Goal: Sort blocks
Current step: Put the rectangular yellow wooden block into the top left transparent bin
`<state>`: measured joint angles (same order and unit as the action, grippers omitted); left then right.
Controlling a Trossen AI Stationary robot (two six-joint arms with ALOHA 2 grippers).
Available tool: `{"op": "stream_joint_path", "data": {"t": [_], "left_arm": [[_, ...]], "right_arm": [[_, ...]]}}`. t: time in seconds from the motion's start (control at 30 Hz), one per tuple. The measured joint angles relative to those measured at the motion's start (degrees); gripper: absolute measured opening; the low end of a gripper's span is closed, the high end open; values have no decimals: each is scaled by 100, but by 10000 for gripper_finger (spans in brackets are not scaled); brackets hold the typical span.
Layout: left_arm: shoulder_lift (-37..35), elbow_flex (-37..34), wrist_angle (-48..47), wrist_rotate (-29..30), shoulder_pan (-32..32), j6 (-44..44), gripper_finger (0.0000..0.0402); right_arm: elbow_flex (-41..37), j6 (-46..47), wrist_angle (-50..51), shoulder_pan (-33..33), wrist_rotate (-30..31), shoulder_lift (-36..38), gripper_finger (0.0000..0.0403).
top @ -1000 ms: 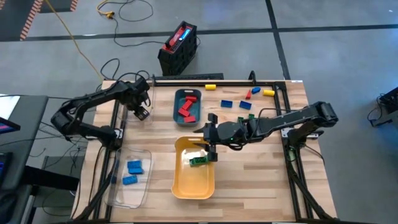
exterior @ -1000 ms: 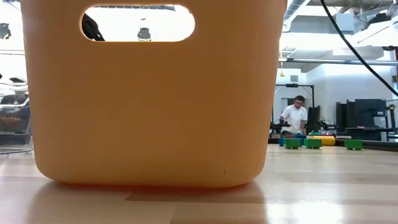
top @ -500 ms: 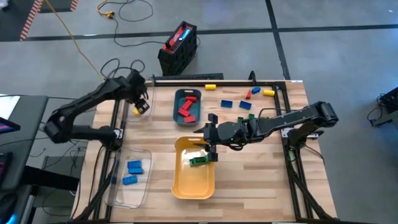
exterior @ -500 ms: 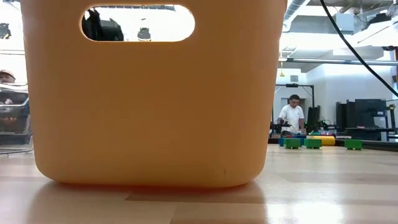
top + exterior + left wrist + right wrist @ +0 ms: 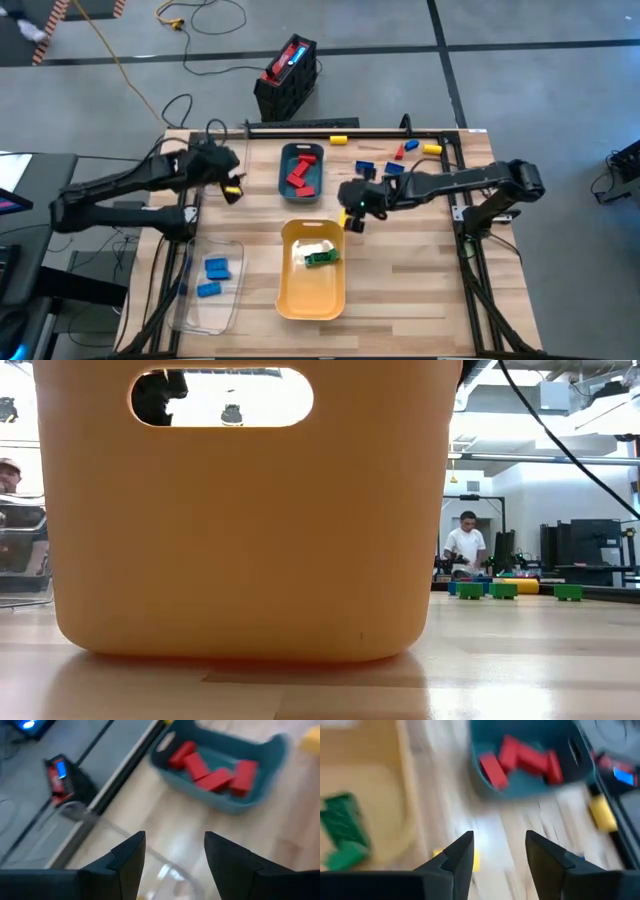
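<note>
Loose blocks (image 5: 395, 160) in blue, red, yellow and green lie on the table's far right; some show in the low view (image 5: 503, 590). Red blocks (image 5: 300, 175) lie in the teal tray (image 5: 283, 160), green blocks (image 5: 322, 259) in the yellow tray (image 5: 290, 300), and blue blocks (image 5: 215, 267) in the clear tray (image 5: 228, 305). My right gripper (image 5: 350, 212) is open just right of the teal and yellow trays, its gap (image 5: 500, 837) empty, with a yellow block (image 5: 471, 860) close by. My left gripper (image 5: 228, 183) is open and empty (image 5: 175, 837) left of the teal tray, a small yellow block (image 5: 235, 189) beside it.
A red-and-black box (image 5: 288, 75) stands on the floor past the far edge. A black bar (image 5: 300, 125) runs along the far edge. The yellow tray's wall (image 5: 250, 540) fills most of the low view. People (image 5: 466, 545) are in the room behind.
My right gripper has left the yellow tray and gone toward the table's far right, ending just right of the teal and yellow trays; the green blocks stay in the yellow tray. My left arm has swung and risen, and its gripper has ended a little nearer the table's middle.
</note>
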<state>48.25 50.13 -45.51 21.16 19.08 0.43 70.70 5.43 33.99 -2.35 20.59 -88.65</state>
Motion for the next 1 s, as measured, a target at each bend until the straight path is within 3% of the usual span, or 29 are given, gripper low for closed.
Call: {"op": "stream_joint_path", "data": {"t": [0.17, 0.37, 0.57, 0.73, 1.0], "left_arm": [[129, -7, 185, 64, -1096, -420, 199], [441, -11, 378, 521, -2003, -415, 199], [578, -13, 263, 680, -2297, -760, 199], [599, -13, 228, 685, -2320, -1185, 199], [599, -13, 207, 650, -2320, -1378, 199]], "right_arm": [[-498, 213, 473, 440, -70, 150, 178], [-666, -28, 872, 805, -453, 131, 201], [-1561, -939, -1169, 569, -617, 165, 226], [-2397, -1049, -3175, 498, -970, 242, 228], [-2740, -1160, -3241, 510, -989, 235, 229]]}}
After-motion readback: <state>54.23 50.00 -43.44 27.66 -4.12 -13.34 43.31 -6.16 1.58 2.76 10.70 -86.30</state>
